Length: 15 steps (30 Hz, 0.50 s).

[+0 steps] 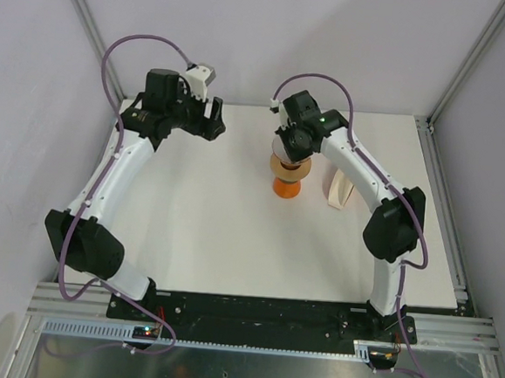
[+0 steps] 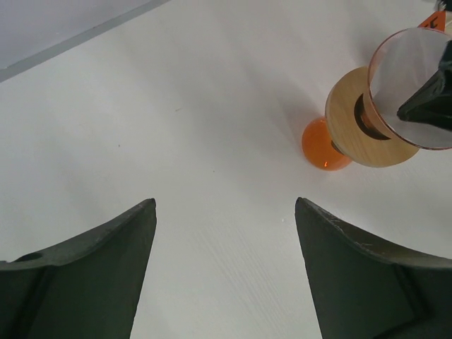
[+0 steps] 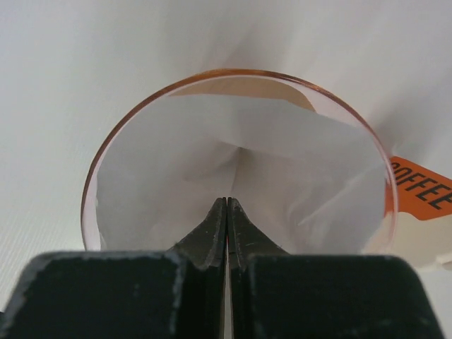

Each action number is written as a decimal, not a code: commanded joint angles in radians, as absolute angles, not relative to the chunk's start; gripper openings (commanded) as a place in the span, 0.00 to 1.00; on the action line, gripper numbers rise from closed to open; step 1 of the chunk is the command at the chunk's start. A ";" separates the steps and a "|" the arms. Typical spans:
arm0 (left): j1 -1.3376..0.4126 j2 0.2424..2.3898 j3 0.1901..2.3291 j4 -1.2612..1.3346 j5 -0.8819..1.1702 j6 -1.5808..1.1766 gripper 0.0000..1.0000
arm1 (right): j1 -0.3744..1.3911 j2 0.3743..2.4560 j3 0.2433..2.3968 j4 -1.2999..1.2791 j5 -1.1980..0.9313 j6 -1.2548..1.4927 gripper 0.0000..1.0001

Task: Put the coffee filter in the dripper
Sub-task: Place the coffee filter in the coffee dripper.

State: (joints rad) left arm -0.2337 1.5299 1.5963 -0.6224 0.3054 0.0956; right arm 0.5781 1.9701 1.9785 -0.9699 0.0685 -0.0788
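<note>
The light, crease-prone filter [image 3: 176, 162] in the dripper [image 3: 212, 83] is best held by its rim; the right gripper [image 3: 227, 200] is closed, the left gripper [image 2: 226, 205] spread.

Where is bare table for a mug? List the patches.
Free: the wide table stretch between the left gripper and the orange beaker, running forward to the near edge. Crowded: back right, with the right gripper in the dripper above that beaker and the filter bundle beside it.
</note>
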 commanded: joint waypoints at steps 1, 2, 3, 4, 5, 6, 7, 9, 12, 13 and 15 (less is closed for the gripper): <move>-0.207 1.485 1.587 -0.571 0.342 0.058 0.84 | 0.566 1.977 1.954 -0.911 0.035 -0.071 0.00; -0.204 1.484 1.587 -0.571 0.342 0.057 0.84 | 0.565 1.979 1.948 -0.905 0.034 -0.072 0.00; -0.201 1.483 1.589 -0.572 0.341 0.057 0.84 | 0.565 1.981 1.945 -0.902 0.032 -0.071 0.00; -0.199 1.484 1.590 -0.572 0.342 0.056 0.84 | 0.565 1.985 1.944 -0.900 0.031 -0.072 0.00; -0.196 1.484 1.591 -0.571 0.341 0.056 0.84 | 0.566 1.990 1.943 -0.900 0.029 -0.073 0.00; -0.195 1.485 1.592 -0.571 0.340 0.057 0.84 | 0.566 1.994 1.943 -0.899 0.028 -0.073 0.00; -0.193 1.486 1.593 -0.571 0.341 0.057 0.84 | 0.566 1.996 1.944 -0.899 0.029 -0.073 0.00; -0.190 1.483 1.593 -0.572 0.343 0.057 0.84 | 0.566 1.995 1.950 -0.902 0.029 -0.074 0.00; -0.188 1.483 1.592 -0.572 0.349 0.055 0.84 | 0.567 1.985 1.982 -0.907 0.032 -0.077 0.00; -0.187 1.484 1.592 -0.572 0.351 0.055 0.84 | 0.568 1.983 2.003 -0.913 0.034 -0.080 0.00; -0.187 1.485 1.592 -0.571 0.355 0.054 0.84 | 0.572 1.981 2.040 -0.927 0.043 -0.088 0.00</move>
